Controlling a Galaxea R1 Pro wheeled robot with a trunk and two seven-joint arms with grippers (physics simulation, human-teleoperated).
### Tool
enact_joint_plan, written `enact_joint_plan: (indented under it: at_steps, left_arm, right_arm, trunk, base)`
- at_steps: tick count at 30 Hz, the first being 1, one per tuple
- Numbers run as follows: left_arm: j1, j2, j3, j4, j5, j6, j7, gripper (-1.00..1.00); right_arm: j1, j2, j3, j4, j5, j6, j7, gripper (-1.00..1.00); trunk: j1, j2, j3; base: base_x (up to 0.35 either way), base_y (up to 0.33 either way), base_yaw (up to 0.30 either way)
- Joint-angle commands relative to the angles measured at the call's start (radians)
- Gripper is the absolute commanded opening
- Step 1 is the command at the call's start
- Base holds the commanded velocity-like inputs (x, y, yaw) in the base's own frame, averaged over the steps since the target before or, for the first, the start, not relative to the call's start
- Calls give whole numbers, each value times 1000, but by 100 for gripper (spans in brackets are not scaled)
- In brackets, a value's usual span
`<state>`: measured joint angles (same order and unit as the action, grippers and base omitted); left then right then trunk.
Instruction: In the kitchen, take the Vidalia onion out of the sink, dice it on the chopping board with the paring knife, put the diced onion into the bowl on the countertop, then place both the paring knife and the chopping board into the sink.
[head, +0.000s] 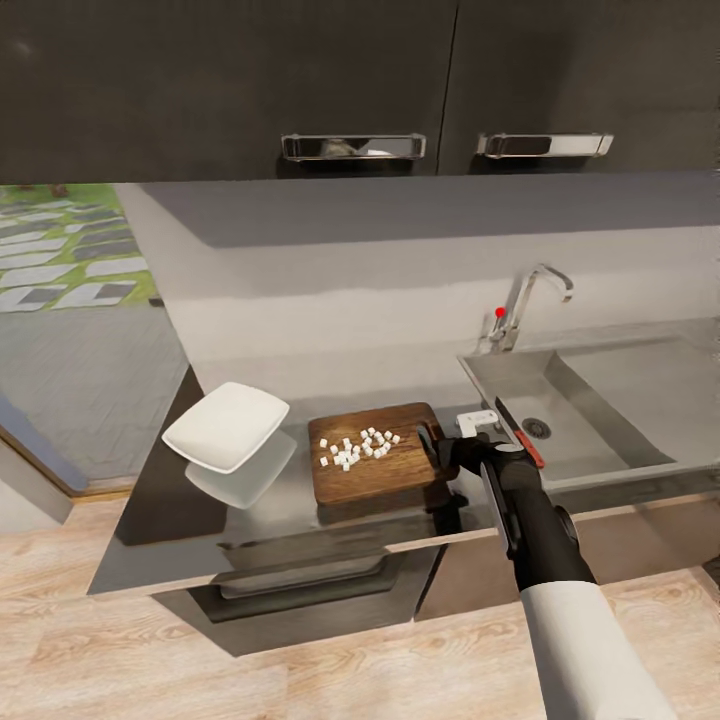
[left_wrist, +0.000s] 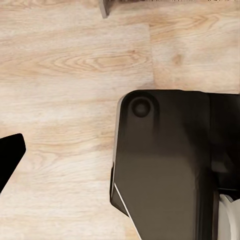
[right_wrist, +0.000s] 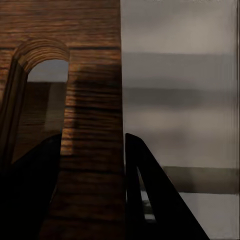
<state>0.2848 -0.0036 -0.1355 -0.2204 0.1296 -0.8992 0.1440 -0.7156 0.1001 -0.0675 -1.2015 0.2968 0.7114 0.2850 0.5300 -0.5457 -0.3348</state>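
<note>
- The chopping board (head: 375, 455) is held by the right gripper just above the countertop (head: 290, 520), its long axis running left to right and its handle slot at the right end, toward the sink (head: 570, 400).
- Diced onion (head: 358, 448) sits as a loose pile of white cubes on the board's middle; none is in the bowl (head: 226, 424), which stands just left of the board.
- The right gripper (head: 448, 455) is at the board's right end. In the right wrist view one finger (right_wrist: 150, 195) lies outside the board's short edge and the other by the slot, so the jaws grip that strip of wood (right_wrist: 92, 150).
- The paring knife (head: 520, 435) seems to rest at the sink's near-left rim, just right of the gripper, though the wrist partly hides it.
- The right arm is the nearer one; the bowl lies leftward, along the board's long axis.
- The left wrist view looks at wood floor (left_wrist: 75, 65); that gripper's state is unclear.
</note>
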Motion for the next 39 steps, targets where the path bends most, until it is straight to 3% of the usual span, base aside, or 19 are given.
enact_joint_plan:
  at_steps: [1, 6, 10, 15, 30, 39]
  left_arm:
    - [1, 0, -9, -1, 10, -1, 3, 100]
    - [1, 0, -9, 5, 9, -1, 3, 100]
    - [1, 0, -9, 6, 9, -1, 3, 100]
    - [1, 0, -9, 7, 9, -1, 3, 100]
    - [1, 0, -9, 7, 9, -1, 3, 100]
    - [1, 0, -9, 7, 10, -1, 3, 100]
  right_arm:
    - [-1, 1, -3, -1, 10, 3, 9, -100]
    - [-1, -3, -4, -1, 3, 5, 11, -100]
    - [-1, -12, -5, -1, -89, 31, 10, -100]
    - [-1, -14, -3, -1, -127, 55, 10, -100]
    - [-1, -14, -2, -3, -125, 57, 2, -100]
    - [-1, -14, -2, -3, -123, 58, -11, -100]
  trunk:
    - [0, -1, 0]
    - [0, -1, 8]
    - [0, -1, 15]
    - [0, -1, 22]
    - [0, -1, 41]
    - [0, -1, 41]
  base:
    - [0, 0, -86]
    - [0, 0, -87]
    - [0, 0, -87]
    - [0, 0, -87]
    - [0, 5, -37]
    - [0, 198, 0]
